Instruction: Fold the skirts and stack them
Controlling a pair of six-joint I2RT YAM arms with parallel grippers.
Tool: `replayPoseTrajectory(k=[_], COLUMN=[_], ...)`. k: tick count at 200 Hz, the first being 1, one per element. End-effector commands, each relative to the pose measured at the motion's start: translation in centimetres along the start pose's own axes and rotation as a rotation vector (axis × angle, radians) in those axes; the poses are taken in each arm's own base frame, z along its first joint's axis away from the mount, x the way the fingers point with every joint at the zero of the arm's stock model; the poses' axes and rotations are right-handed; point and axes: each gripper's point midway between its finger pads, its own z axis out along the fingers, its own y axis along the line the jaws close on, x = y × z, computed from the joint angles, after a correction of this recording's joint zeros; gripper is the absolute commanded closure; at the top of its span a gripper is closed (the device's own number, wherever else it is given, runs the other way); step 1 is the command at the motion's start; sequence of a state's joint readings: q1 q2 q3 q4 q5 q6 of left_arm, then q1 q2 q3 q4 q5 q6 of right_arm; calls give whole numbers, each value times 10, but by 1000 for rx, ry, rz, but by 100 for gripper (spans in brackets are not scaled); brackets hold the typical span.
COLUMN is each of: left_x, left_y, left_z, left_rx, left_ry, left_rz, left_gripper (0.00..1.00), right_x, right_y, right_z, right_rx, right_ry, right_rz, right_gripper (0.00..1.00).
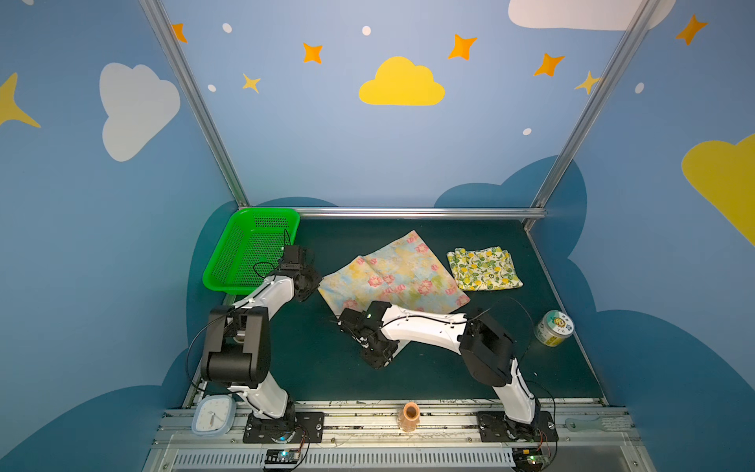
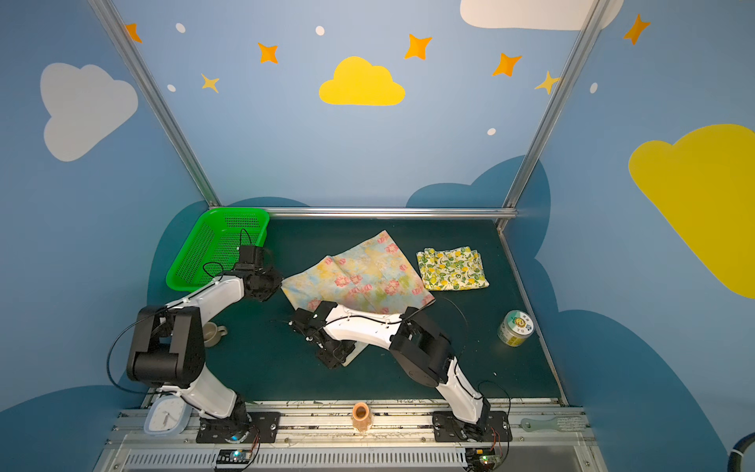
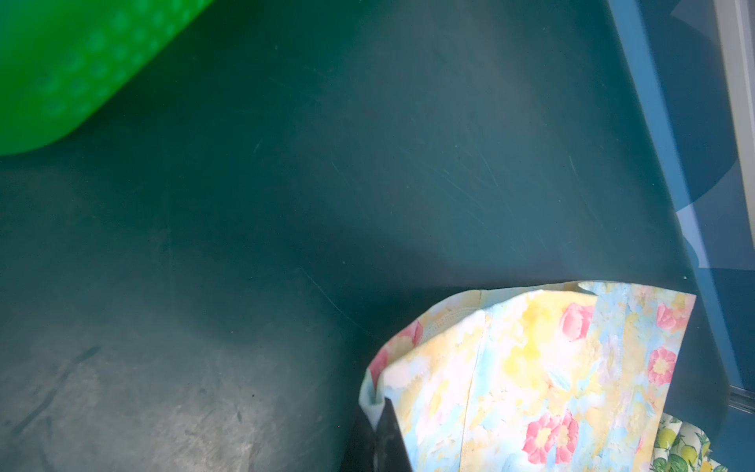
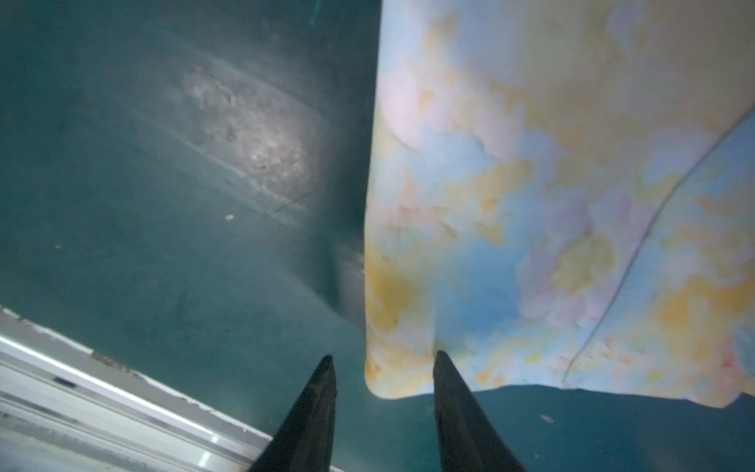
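The pale yellow skirt with pink flowers (image 1: 392,274) (image 2: 359,274) lies spread on the dark green mat, one layer folded over. My left gripper (image 1: 312,286) (image 3: 380,421) is shut on its left corner, and the cloth (image 3: 531,367) rises from the pinched jaws. My right gripper (image 1: 380,359) (image 4: 383,359) is open at the skirt's near corner (image 4: 551,204). That corner lies between the two dark fingertips (image 4: 439,359), not pinched. The cream lemon skirt (image 1: 484,267) (image 2: 451,268) (image 3: 678,449) lies folded to the right, apart from both grippers.
A green perforated basket (image 1: 249,249) (image 3: 61,69) stands at the back left behind the left arm. A printed can (image 1: 553,327) stands near the right edge. A mug (image 2: 210,333) sits by the left arm. A clock (image 1: 212,414) and an orange cup (image 1: 410,412) rest on the front rail.
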State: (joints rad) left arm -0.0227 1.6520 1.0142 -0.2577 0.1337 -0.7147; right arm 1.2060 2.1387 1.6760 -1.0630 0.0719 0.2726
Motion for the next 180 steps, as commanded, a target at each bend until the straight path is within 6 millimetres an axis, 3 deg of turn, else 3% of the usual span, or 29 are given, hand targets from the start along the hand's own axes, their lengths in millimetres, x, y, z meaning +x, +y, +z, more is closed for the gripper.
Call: replayPoseTrajectory(k=[1, 91, 180], left_x=[1, 0, -1], left_y=[-1, -3, -4], left_z=[-8, -7, -11], left_rx=[2, 7, 14], left_ry=[8, 7, 3], left_rz=[15, 10, 4], left_gripper=[96, 96, 96], right_x=[-6, -6, -2], right_y=[-3, -1, 6], right_z=[1, 14, 18], right_rx=[31, 54, 63], right_ry=[-3, 24, 39], right_rz=[10, 4, -24], right_gripper=[60, 65, 81])
